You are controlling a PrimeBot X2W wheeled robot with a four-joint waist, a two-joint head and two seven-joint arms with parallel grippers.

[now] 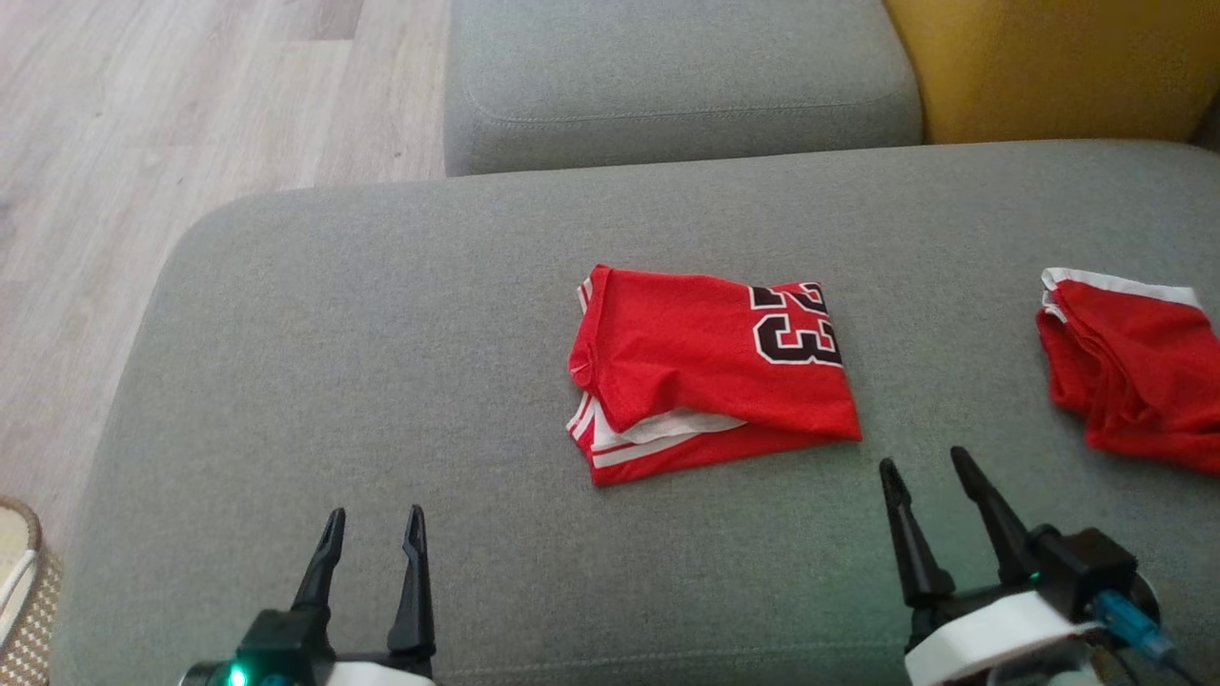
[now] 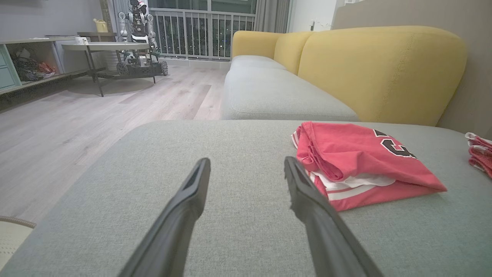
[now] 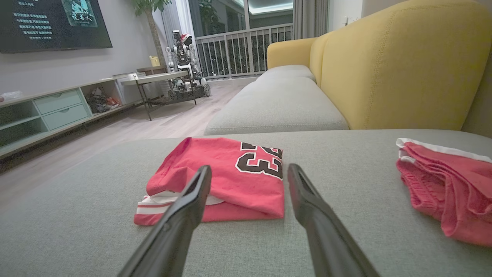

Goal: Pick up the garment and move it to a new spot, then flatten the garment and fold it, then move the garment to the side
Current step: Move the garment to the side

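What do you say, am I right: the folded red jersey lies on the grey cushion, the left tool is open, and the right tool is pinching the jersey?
Not quite. The head view shows the right tool open too, short of the folded red jersey and touching nothing. The rest holds: the jersey lies on the grey cushion and the left tool is open.

The only clear marking is the number 23 (image 1: pixel 796 324), in black figures edged with white, on the top layer of the folded red garment (image 1: pixel 710 372). In the right wrist view both figures show (image 3: pixel 259 161). In the left wrist view only part of them shows, at the fold's far edge (image 2: pixel 394 145). Far beyond the garment, a dark screen (image 3: pixel 50 23) on the wall shows lines of white Chinese characters, too small to read.
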